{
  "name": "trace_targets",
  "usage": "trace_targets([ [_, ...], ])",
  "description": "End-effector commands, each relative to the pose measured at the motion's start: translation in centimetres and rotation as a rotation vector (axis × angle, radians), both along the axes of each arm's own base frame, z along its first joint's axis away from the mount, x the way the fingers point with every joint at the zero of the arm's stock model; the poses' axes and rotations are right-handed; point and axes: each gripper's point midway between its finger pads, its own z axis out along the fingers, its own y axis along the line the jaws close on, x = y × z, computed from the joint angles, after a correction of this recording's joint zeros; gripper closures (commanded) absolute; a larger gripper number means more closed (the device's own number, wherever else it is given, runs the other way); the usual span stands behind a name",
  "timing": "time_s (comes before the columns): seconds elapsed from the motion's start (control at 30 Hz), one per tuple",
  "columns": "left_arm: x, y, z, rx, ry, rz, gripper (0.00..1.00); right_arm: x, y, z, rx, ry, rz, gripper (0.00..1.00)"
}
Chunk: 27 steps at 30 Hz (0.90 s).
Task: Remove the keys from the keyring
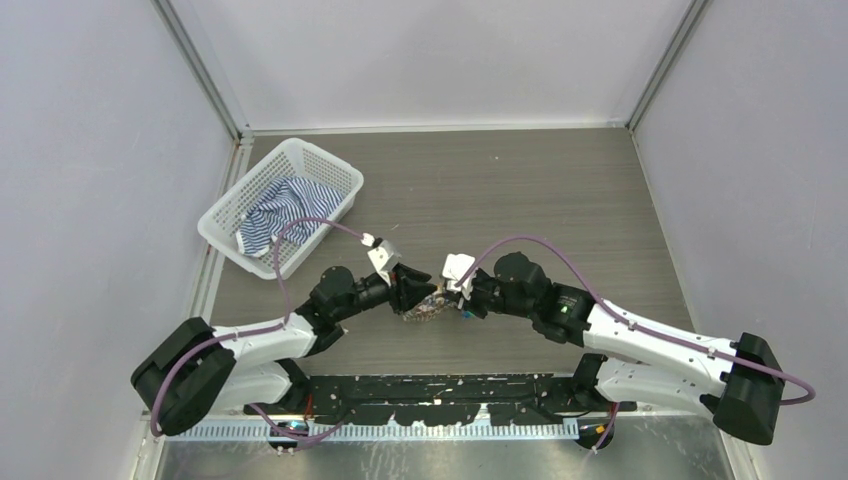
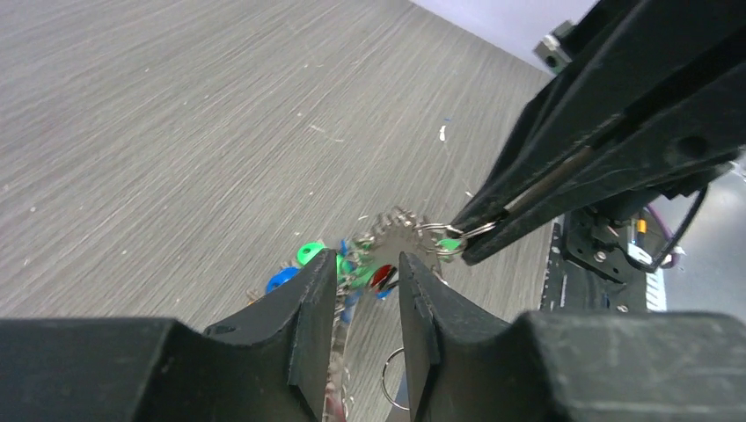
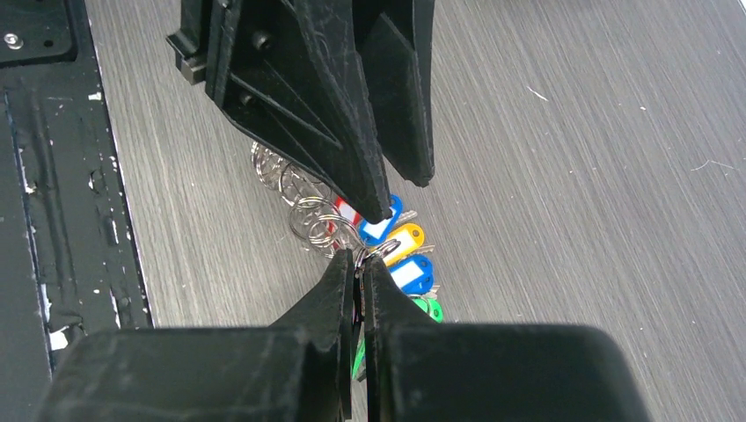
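Right gripper (image 3: pixel 359 262): pinched shut on the small split ring (image 2: pixel 434 230) of a green-tagged key (image 2: pixel 450 245), right at the jagged rim of the keyring (image 2: pixel 396 239). A fine nip, likely meant to work one key off alone.
Left gripper (image 2: pixel 367 283): jaws a narrow gap apart, straddling the bunch from the opposite side. Silver metal against one inner face, nothing visibly clamped. Probably there to brace.
Keyring position: mid-desk (image 2: pixel 176 132), between both arms; resting or slightly lifted, cannot tell.
Keys (image 3: pixel 406 264): bunched at the ring, with blue, yellow, red and green tags fanned out. None seemingly off yet.
Risk: whole bunch dragging along unless the ring gets pinned first.
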Motion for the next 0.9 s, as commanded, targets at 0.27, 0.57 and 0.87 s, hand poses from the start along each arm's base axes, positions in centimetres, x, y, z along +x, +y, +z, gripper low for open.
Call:
trace_targets([
  [0.27, -3.5, -2.1, 4.1, -0.111, -0.126, -0.282, 0.64, 1.1, 0.6, 3.6, 0.029, -0.107, 0.017, 0.99],
  [0.57, -2.9, -2.3, 4.5, -0.169, -0.139, -0.26, 0.63, 1.0, 0.4, 5.4, 0.052, -0.157, 0.027, 0.99],
  [0.87, -1.4, 0.4, 9.8, -0.2, -0.184, -0.07, 0.65, 4.1, 0.3, 8.8, 0.144, -0.38, -0.081, 0.99],
])
